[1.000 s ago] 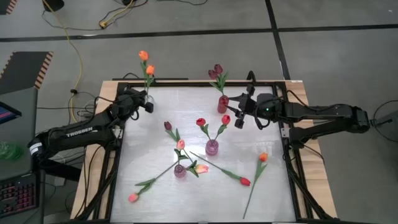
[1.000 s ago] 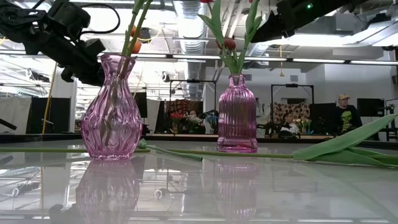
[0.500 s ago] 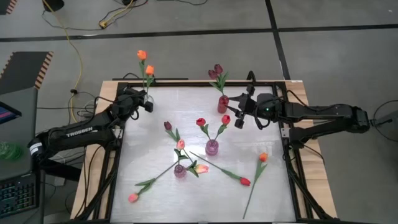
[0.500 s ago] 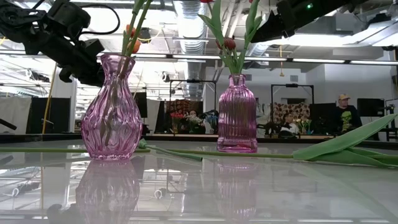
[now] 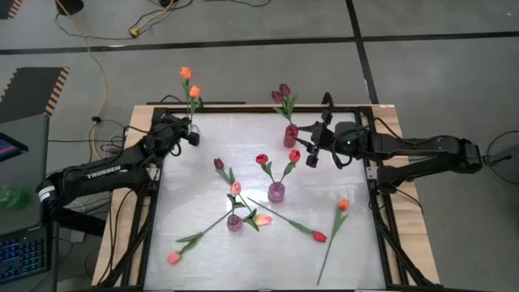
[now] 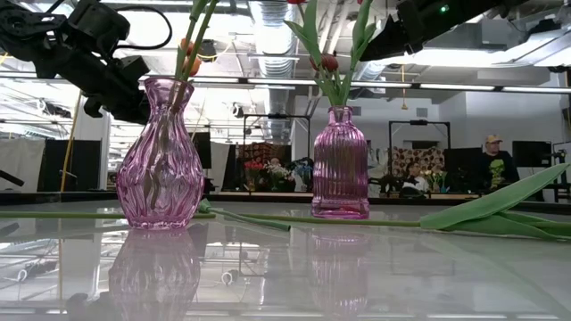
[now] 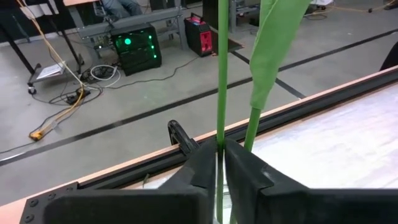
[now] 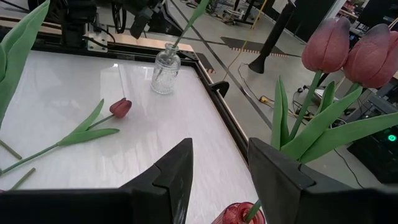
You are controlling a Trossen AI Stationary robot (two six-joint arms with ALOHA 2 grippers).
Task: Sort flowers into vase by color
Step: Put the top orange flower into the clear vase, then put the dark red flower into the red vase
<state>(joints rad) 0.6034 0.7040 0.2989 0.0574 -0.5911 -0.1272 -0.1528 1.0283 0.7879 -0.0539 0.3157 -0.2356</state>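
Note:
Two orange flowers (image 5: pixel 186 73) (image 5: pixel 195 92) stand up at the table's far left corner, over a clear glass vase (image 8: pixel 165 70). My left gripper (image 7: pixel 219 163) is there, shut on one thin stem. My right gripper (image 8: pixel 217 171) hangs open just right of a red vase (image 5: pixel 290 135) that holds two maroon flowers (image 8: pixel 339 43). A pink vase (image 5: pixel 276 192) at the centre holds two red flowers (image 5: pixel 262 160). Another pink vase (image 5: pixel 235 223) holds pink flowers (image 5: pixel 236 188). Pink (image 5: pixel 173 257), red (image 5: pixel 319 237) and orange (image 5: pixel 343 205) flowers lie loose on the table. My left gripper pinches the thin green stem (image 7: pixel 219 127) of an orange flower between its two fingers. The fingers come at it about level from the table's near left and lie across it. The stem stands upright; its lower end is hidden behind the fingers.
A maroon flower (image 5: pixel 218 164) lies left of centre. A dark raised frame (image 5: pixel 369 174) runs round the white tabletop. Cables lie on the floor beyond the far edge. People sit in the room behind the table (image 6: pixel 492 160).

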